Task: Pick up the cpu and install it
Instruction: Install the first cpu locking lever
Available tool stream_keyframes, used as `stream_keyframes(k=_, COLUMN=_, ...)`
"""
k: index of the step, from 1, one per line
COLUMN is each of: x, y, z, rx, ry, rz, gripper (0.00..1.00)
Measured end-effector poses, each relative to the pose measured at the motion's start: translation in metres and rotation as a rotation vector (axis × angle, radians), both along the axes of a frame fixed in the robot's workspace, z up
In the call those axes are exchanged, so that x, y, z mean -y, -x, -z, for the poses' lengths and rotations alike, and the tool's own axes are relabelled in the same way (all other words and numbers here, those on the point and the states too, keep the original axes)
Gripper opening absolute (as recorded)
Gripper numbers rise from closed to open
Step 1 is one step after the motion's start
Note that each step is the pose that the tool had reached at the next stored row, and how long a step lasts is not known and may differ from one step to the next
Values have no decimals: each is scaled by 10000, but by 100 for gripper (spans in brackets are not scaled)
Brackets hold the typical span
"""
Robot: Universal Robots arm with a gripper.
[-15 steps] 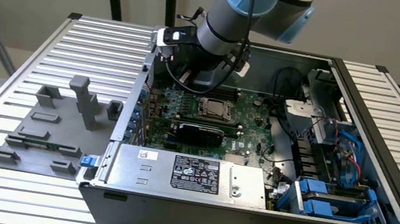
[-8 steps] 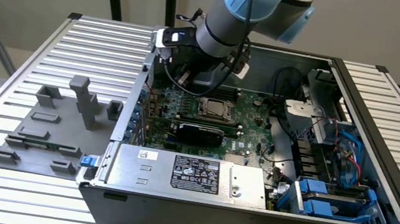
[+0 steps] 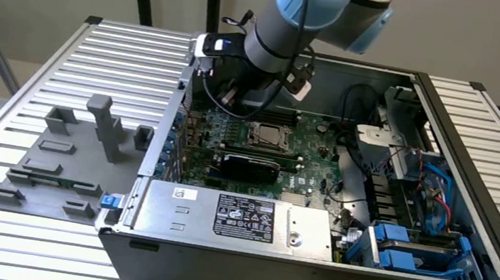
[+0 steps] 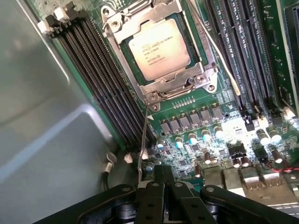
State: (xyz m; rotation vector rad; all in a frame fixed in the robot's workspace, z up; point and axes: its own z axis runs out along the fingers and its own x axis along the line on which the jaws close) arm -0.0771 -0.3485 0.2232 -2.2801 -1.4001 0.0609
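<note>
CPU: the cpu [image 4: 159,50] lies flat in the motherboard socket [image 4: 156,53], pale metal lid up with its print legible, framed by the steel load plate [image 4: 174,79]. In the exterior view it sits mid-board [image 3: 268,135] inside the open computer case [image 3: 443,121].
Gripper: the gripper [image 4: 163,186] hangs above the board near the case's rear wall, fingers pressed together with nothing between them; it touches neither chip nor socket.
Socket lever: a thin wire retention lever [image 4: 142,140] stands away from the socket's corner toward the gripper, so the clamp looks unlatched, as far as I can judge.
Neighbours: black memory slots [image 4: 100,84] flank the socket, and a row of capacitors [image 4: 191,138] lies just beside its edge.
Stage: the chip appears seated; whether it is locked down I cannot tell.
Doing it well: keep any contact square on the lid or lever only, push gently, and stay clear of the slots and capacitors.
</note>
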Motion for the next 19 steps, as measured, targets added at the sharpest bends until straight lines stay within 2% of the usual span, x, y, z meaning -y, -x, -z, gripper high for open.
stream_keyframes(k=2, x=0, y=0, z=-8, rx=0, ry=-31, rz=204, gripper=11)
stream_keyframes(k=7, x=8, y=2, z=-98, rx=0, ry=-170, rz=391, gripper=11)
stream_keyframes(k=10, x=9, y=1, z=-106, rx=-1, ry=-238, rz=525, gripper=11)
stream_keyframes(k=12, x=9, y=-1, z=-106, rx=3, ry=-325, rz=634, gripper=11)
stream_keyframes(k=16, x=10, y=-19, z=-106, rx=7, ry=-535, rz=799, gripper=11)
stream_keyframes(k=19, x=10, y=-86, z=-105, rx=5, ry=-639, rz=826, gripper=11)
